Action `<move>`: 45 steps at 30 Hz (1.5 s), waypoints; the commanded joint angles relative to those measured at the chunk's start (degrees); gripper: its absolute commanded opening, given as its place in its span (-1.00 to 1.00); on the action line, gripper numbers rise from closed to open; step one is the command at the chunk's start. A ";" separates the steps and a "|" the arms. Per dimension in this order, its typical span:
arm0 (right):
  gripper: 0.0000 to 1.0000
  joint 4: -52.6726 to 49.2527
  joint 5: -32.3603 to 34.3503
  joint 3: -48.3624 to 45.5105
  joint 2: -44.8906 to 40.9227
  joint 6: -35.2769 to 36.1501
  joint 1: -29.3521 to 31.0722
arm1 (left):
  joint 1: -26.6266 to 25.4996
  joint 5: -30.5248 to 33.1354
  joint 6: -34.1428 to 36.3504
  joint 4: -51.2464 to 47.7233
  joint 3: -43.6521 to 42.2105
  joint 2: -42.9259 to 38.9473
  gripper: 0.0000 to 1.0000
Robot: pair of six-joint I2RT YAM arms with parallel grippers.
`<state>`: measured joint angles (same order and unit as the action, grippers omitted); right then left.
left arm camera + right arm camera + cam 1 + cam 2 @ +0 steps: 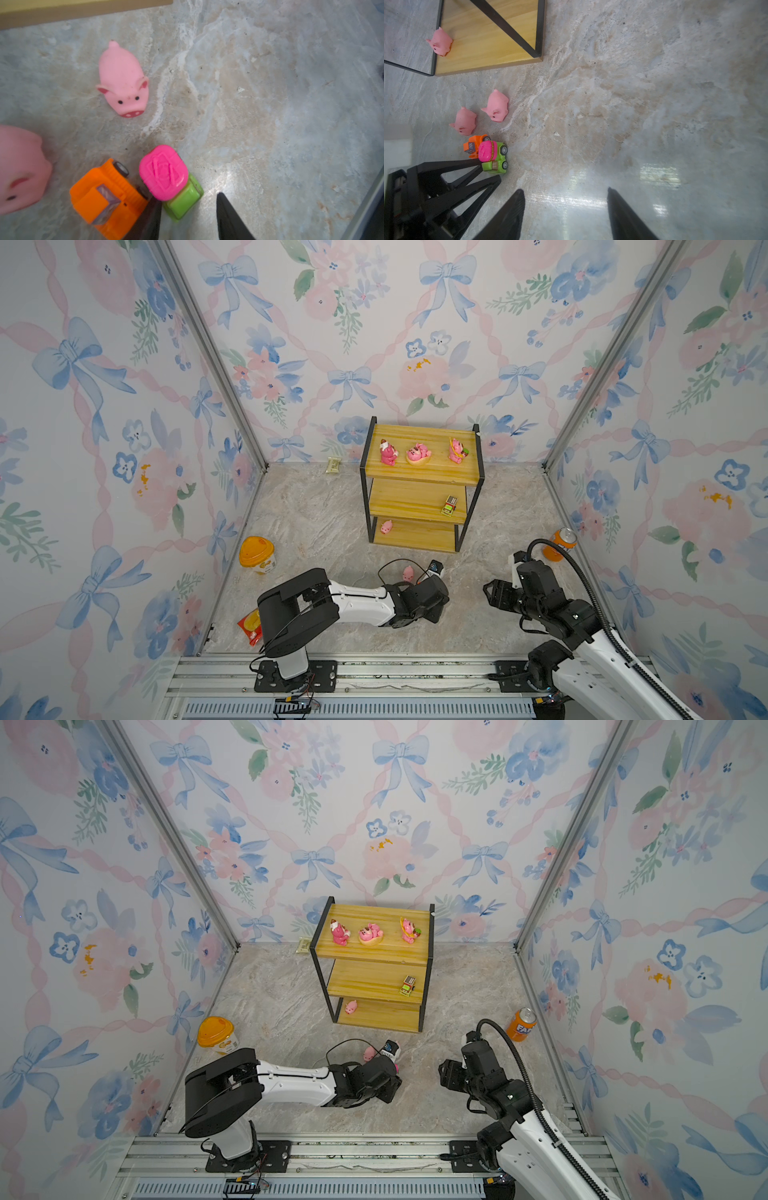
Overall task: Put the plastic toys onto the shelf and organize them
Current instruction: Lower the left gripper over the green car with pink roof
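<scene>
Two mini cars sit side by side on the floor (270,104), well short of the shelf (428,475). The pink-green car (166,176) points its green cab into the left gripper (188,199), the nearer tool. Its half-parted jaws straddle the cab without clamping, one finger (153,218) just beside the orange car (104,193). The right gripper (565,191) hangs parted, empty.

left end effector (188,196) low, jaws apart, right end effector (565,189) hovering, jaws apart
</scene>
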<state>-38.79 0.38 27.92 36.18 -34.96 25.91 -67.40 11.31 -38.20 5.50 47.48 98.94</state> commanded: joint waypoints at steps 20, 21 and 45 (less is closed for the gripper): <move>0.30 -0.63 0.32 -0.86 0.19 -0.46 -0.07 | -0.43 1.27 6.51 -4.46 2.93 2.17 -0.52; 0.30 -0.66 0.32 -0.93 0.06 -0.46 -0.07 | -0.39 1.06 7.44 -5.03 3.13 2.15 -0.54; 0.31 -0.81 -0.34 -1.11 -0.14 -1.18 -0.07 | -0.38 2.96 -0.05 -2.95 4.20 0.32 0.10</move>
<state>-38.83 0.36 27.70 36.27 -35.99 25.91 -67.55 12.75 -35.88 1.76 50.87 100.01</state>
